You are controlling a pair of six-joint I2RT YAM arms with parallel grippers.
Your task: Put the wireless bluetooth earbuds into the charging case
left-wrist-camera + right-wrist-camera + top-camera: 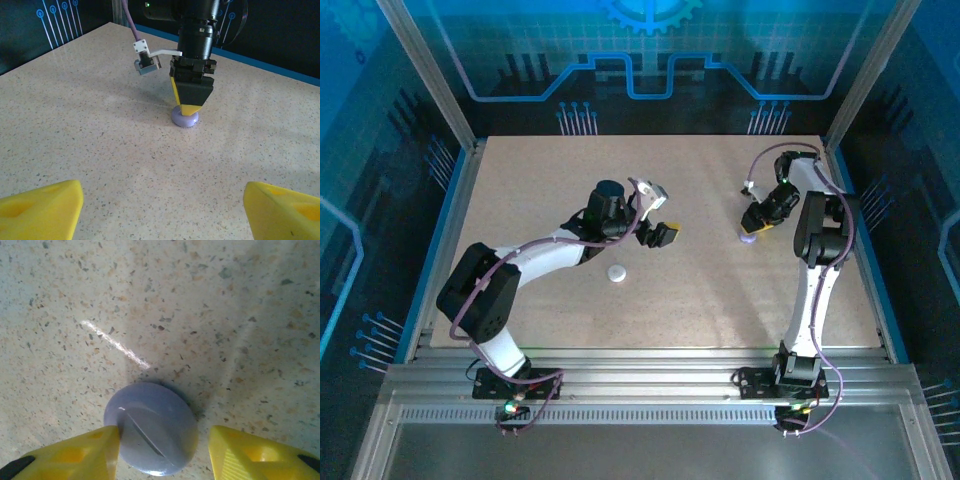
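As right fingers [75, 455] flank lavender puck [152, 432], gap shows

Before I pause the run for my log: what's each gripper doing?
Left gripper: open, holding nothing.
Right gripper: open, jaws either side of the lavender puck, not clamping it.

Lab: aluminium-framed enclosure [433, 78], speckled table [700, 290]

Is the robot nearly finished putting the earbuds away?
Hard to say. Done: the lilac round case looks shut. In hand: nothing; the right gripper straddles it, jaws apart, and the left gripper hangs open. Left: I cannot tell whether the earbuds are inside; the white puck lies alone.
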